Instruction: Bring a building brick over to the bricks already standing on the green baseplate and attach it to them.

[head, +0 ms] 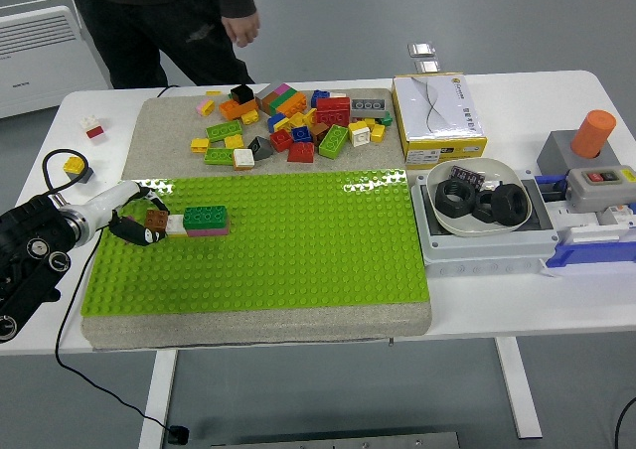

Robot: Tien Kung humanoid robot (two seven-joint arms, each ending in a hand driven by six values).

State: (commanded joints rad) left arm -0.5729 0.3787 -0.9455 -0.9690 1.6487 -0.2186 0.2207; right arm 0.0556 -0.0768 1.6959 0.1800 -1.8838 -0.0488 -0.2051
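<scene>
The left hand's fingers (132, 228) are curled around a brown brick (155, 218), held at the left end of the row of bricks (196, 221) standing on the green baseplate (268, 260). The brown brick is pressed against a white brick (176, 224), beside which a green brick on a pink one (206, 220) is seen. The row's long axis runs from nine to three o'clock, parallel to the bench's near edge, with the brown brick at the nine o'clock end. The left hand (124, 216) is carried on a white wrist and a black arm entering from the left edge. The right hand is not seen.

At twelve o'clock from the baseplate, a heap of loose bricks (293, 123) is spread on a grey mat (159, 126). At three o'clock, a white bowl of black nuts (482, 199) is placed, with a yellow and white box (437, 116) behind it. A person (164, 22) is standing at the bench's (517, 290) far side, one hand (240, 29) hanging free above the edge.
</scene>
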